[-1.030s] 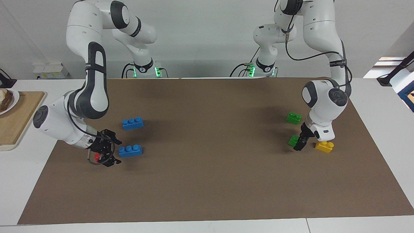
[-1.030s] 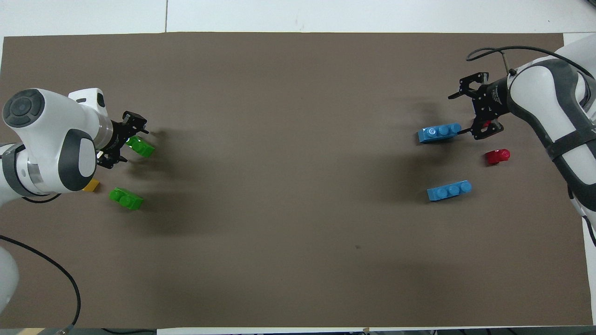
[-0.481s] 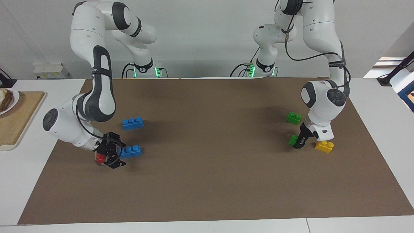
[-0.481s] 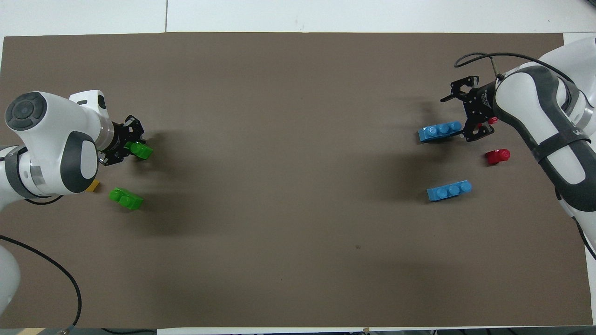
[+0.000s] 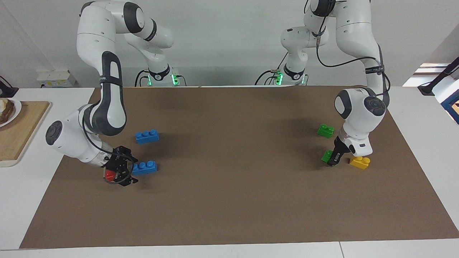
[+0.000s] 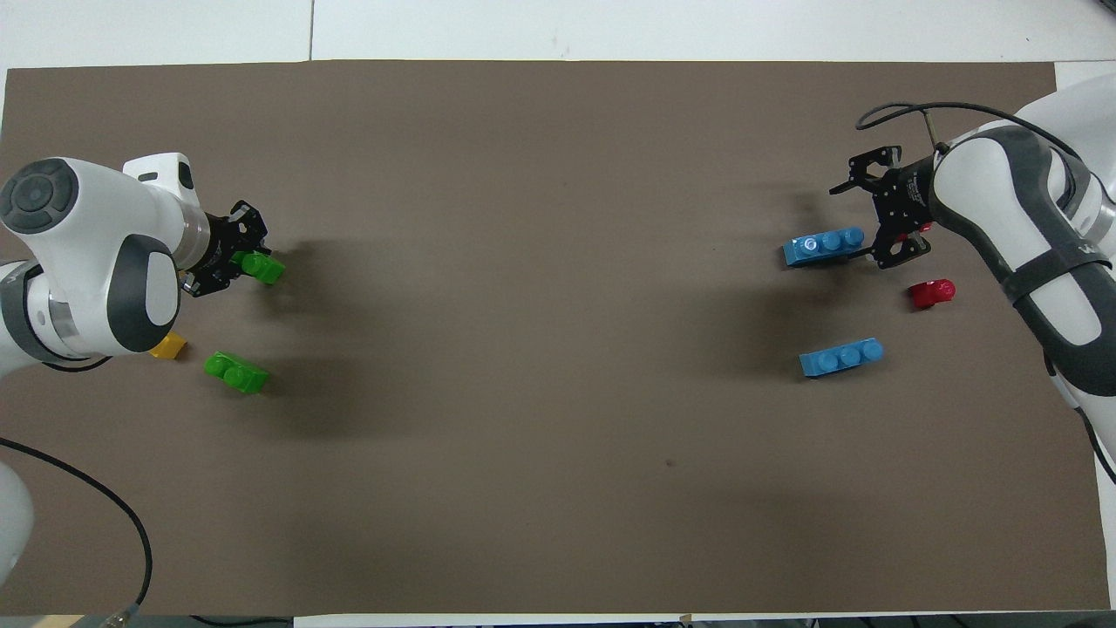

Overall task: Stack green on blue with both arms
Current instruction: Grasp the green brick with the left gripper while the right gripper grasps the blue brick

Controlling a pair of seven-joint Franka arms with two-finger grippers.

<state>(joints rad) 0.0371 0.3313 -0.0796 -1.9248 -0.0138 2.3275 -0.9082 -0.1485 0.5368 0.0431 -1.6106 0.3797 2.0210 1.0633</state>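
My left gripper (image 5: 334,158) is low at the mat and shut on a small green brick (image 5: 326,155); from overhead the gripper (image 6: 234,259) grips the brick (image 6: 264,268) by one end. A second green brick (image 5: 325,130) lies nearer to the robots. My right gripper (image 5: 123,172) is open and low beside the end of a blue three-stud brick (image 5: 144,167); in the overhead view its jaws (image 6: 867,214) stand wide apart at that brick (image 6: 824,247). A second blue brick (image 5: 147,136) lies nearer to the robots.
A yellow brick (image 5: 359,162) lies close beside my left gripper. A small red brick (image 5: 110,175) sits under my right gripper, and another red brick (image 6: 932,293) lies nearby. A wooden board (image 5: 18,129) with a plate stands off the brown mat (image 5: 229,200).
My left gripper has closed on the green brick. My right gripper has shifted closer to the end of the farther blue brick and stays open.
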